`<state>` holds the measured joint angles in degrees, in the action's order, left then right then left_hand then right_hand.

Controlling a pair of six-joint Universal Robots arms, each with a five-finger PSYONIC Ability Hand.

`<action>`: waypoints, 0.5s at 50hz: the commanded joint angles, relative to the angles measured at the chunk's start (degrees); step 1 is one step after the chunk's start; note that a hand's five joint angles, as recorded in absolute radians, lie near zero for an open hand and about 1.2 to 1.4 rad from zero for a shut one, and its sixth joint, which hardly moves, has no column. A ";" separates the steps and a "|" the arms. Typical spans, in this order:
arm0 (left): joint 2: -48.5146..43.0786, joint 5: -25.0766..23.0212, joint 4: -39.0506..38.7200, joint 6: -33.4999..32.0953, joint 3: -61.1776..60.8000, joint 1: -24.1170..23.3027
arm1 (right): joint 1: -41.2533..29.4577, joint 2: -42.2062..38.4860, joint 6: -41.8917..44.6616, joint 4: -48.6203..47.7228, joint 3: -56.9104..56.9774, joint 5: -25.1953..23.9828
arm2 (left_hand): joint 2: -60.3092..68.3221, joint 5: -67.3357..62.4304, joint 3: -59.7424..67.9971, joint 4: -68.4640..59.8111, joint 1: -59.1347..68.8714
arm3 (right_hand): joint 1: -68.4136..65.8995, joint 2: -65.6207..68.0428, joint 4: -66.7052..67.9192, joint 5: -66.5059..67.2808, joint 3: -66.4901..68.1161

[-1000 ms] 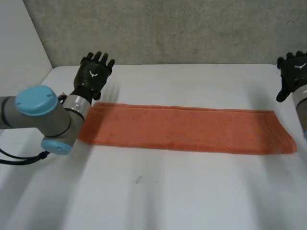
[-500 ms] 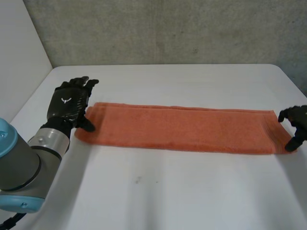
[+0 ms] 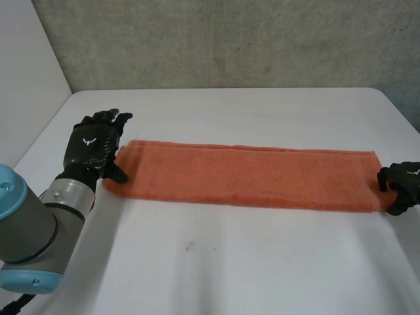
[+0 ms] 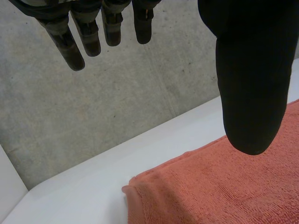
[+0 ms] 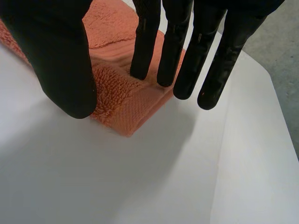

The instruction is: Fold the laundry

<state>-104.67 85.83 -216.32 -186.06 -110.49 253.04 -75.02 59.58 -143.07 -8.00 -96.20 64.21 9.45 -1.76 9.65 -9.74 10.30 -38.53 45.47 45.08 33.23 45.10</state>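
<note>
Orange towel (image 3: 252, 177) lying as a strip on white counter (image 3: 262, 262); left hand (image 3: 92, 146) spread at 1 end, right hand (image 3: 403, 180) touching the other, fingers bent.

the left hand (image 3: 92, 147) and right hand (image 3: 403, 180) have moved to the towel's (image 3: 256, 177) two ends.

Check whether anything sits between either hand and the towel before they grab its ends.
Nothing visible does. The left hand hovers at the orange towel's left end, thumb over the cloth. The right hand is at the right end, its half-curled fingers resting on that corner.
</note>
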 commanded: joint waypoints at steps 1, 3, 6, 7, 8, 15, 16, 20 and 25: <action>-0.27 0.04 0.11 0.00 -0.16 -0.01 | 0.05 -0.78 0.07 -0.43 1.19 0.73 | 0.55 1.76 0.35 -0.26 -0.30 | -41.42 34.48 34.86 36.71 34.84; -0.27 0.04 0.11 0.00 -0.34 -0.01 | 0.40 -0.52 -0.02 -1.65 1.19 1.26 | 0.55 1.76 0.35 -0.26 -0.30 | -41.47 34.53 34.92 36.77 34.90; -0.27 0.04 0.11 0.00 -0.60 -0.09 | 2.06 0.10 -0.46 -5.77 1.28 5.72 | 0.55 1.76 0.35 -0.26 -0.30 | -41.47 34.53 34.92 36.77 34.90; -0.27 0.04 0.11 0.00 -0.60 -0.10 | 2.07 0.10 -0.46 -5.80 1.28 5.75 | 0.55 1.76 0.35 -0.26 -0.30 | -41.47 34.53 34.92 36.77 34.90; -0.19 0.04 0.11 0.00 -0.69 -0.18 | 2.94 0.27 -0.37 -7.89 1.72 9.92 | 0.55 1.76 0.35 -0.26 -0.30 | -41.47 34.53 34.92 36.77 34.90; -0.10 0.13 0.11 0.00 -0.78 -0.27 | 7.25 0.97 3.13 -10.54 6.11 22.62 | 0.55 1.76 0.35 -0.26 -0.30 | -41.47 34.53 34.92 36.77 34.90; -0.10 0.13 0.20 0.00 -0.78 -0.27 | 7.26 0.98 3.14 -10.54 6.11 22.62 | 0.55 1.76 0.35 -0.26 -0.30 | -41.47 34.53 34.92 36.77 34.90; -0.10 0.13 0.29 0.00 -0.78 -0.18 | 5.69 1.59 3.85 -10.72 8.13 22.45 | 0.55 1.76 0.35 -0.26 -0.30 | -41.47 34.53 34.92 36.77 34.90; -0.10 0.13 0.37 0.00 -0.78 -0.27 | -6.05 4.92 1.48 -10.89 11.02 21.92 | 0.55 1.76 0.35 -0.26 -0.30 | -41.47 34.53 34.92 36.77 34.90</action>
<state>-104.77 85.96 -216.06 -186.06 -111.28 252.83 -69.43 61.17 -139.56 -18.94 -88.57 87.21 9.44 -1.76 9.65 -9.74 10.30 -55.24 67.71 68.39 56.01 67.82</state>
